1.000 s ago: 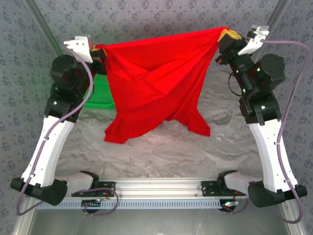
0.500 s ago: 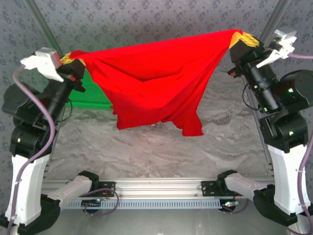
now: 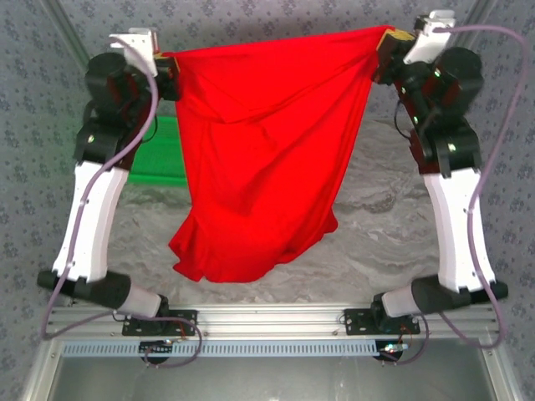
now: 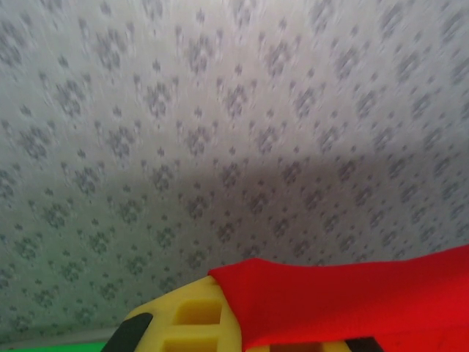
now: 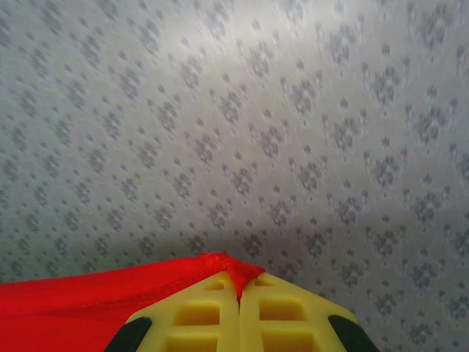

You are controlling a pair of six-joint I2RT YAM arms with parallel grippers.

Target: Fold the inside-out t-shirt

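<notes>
T-shirt [image 3: 267,150] lower, between left tool [image 3: 173,67], right tool [image 3: 386,43]

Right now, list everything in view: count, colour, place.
t-shirt: one, red, hanging stretched between the two grippers
bin: one, green, far left of the table, partly hidden by the t-shirt and left arm
table: one, grey marbled, below the t-shirt
backdrop: one, grey with a dark pattern, around the table
rail: one, silver, along the near edge
left arm: one, white and black, raised at left
right arm: one, white and black, raised at right
left gripper: one, yellow fingers, shut on the t-shirt's left end
right gripper: one, yellow fingers, shut on the t-shirt's right end
</notes>
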